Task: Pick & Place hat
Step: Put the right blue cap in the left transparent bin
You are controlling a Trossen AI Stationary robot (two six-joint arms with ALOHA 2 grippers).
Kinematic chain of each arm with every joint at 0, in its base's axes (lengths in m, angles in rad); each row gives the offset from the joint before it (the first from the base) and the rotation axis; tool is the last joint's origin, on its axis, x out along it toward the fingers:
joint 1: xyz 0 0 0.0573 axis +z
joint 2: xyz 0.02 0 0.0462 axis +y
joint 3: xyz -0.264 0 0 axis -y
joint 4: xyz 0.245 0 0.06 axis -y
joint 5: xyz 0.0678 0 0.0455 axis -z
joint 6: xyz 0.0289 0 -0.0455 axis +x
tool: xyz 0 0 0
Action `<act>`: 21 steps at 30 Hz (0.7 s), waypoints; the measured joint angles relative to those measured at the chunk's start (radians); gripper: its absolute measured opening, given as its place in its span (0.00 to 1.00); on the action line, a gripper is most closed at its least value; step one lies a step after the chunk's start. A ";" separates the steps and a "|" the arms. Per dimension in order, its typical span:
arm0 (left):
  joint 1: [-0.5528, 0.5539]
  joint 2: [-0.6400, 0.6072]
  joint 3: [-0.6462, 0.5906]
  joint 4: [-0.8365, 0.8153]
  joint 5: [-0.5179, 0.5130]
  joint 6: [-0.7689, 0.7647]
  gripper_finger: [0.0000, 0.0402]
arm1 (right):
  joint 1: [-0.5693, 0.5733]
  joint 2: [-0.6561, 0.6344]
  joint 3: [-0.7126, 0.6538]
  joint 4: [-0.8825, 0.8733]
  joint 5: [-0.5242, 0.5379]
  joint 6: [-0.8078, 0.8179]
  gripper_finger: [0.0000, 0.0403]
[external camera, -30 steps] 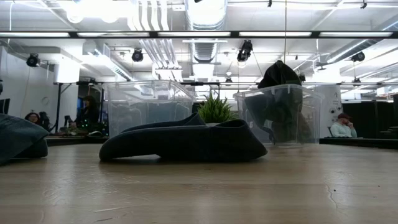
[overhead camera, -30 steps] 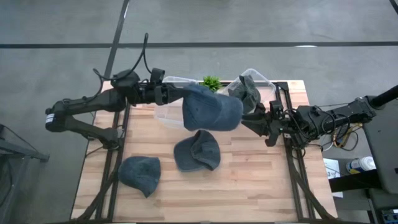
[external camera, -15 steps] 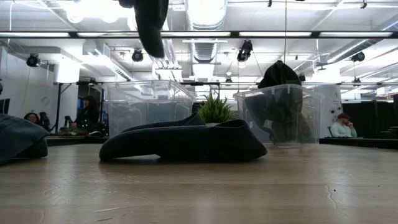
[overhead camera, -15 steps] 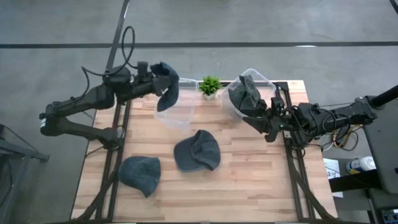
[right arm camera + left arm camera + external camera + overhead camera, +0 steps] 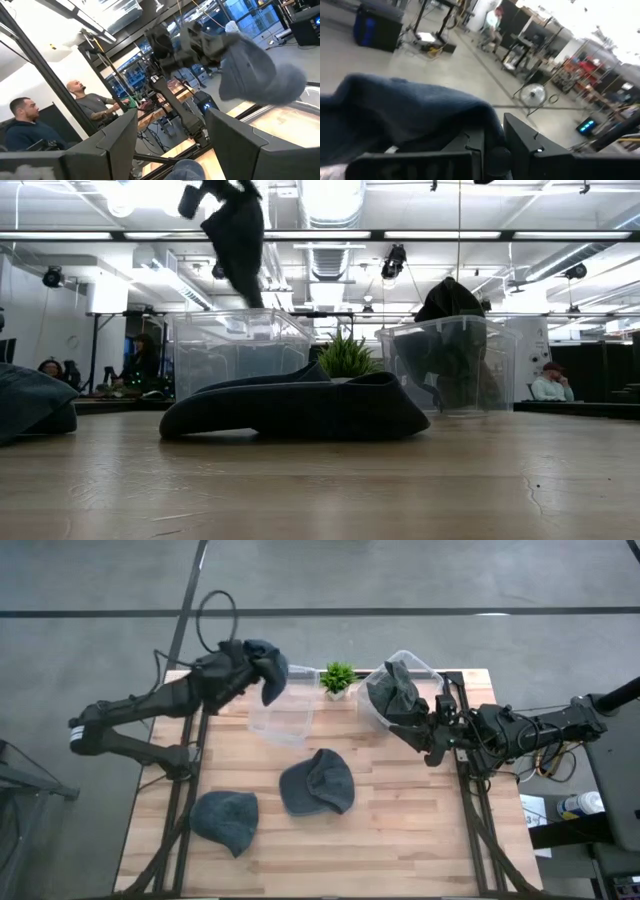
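The wooden table (image 5: 400, 840) carries everything I work with, and along its far edge stand two clear bins with a small green plant (image 5: 339, 675) between them. The right bin (image 5: 432, 670) already holds a dark hat (image 5: 394, 686) heaped above its rim; the left bin (image 5: 281, 718) looks empty, which I judge makes it my target.

My left arm reaches across the far left corner so that my left gripper (image 5: 258, 668) hangs above the outer rim of that left bin. It is clamped on the blue hat (image 5: 268, 675), pinching a fold of cloth, so the rest droops straight down below my fingers; from table height that hat (image 5: 238, 232) dangles with its lower tip about level with the bin's rim. I hold it up, I think, so the loose fabric clears the rim before I lower it. It is not yet squarely over the opening.

My right arm waits by the right bin, with my right gripper (image 5: 412, 730) just beside its near wall and its fingers spread apart, holding nothing.

Two more hats lie on the boards: a cap (image 5: 317, 783) mid-table and a beanie (image 5: 225, 819) toward the near left, both still to be picked up.
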 joint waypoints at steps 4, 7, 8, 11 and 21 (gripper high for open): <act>0.000 0.021 -0.087 0.061 -0.004 -0.049 0.12 | 0.000 0.000 0.000 0.000 0.000 0.002 0.56; 0.000 0.023 -0.169 0.153 -0.020 -0.050 0.12 | 0.000 0.000 0.000 0.000 0.000 0.003 0.56; 0.000 0.023 -0.199 0.188 -0.022 -0.058 0.12 | 0.000 0.000 0.000 0.000 0.000 0.003 0.56; 0.000 0.022 -0.276 0.272 -0.022 -0.126 0.12 | 0.000 0.000 0.000 0.001 0.000 0.003 0.56; -0.006 0.020 -0.401 0.353 -0.083 -0.169 0.12 | 0.000 0.000 0.000 0.001 0.000 0.048 0.56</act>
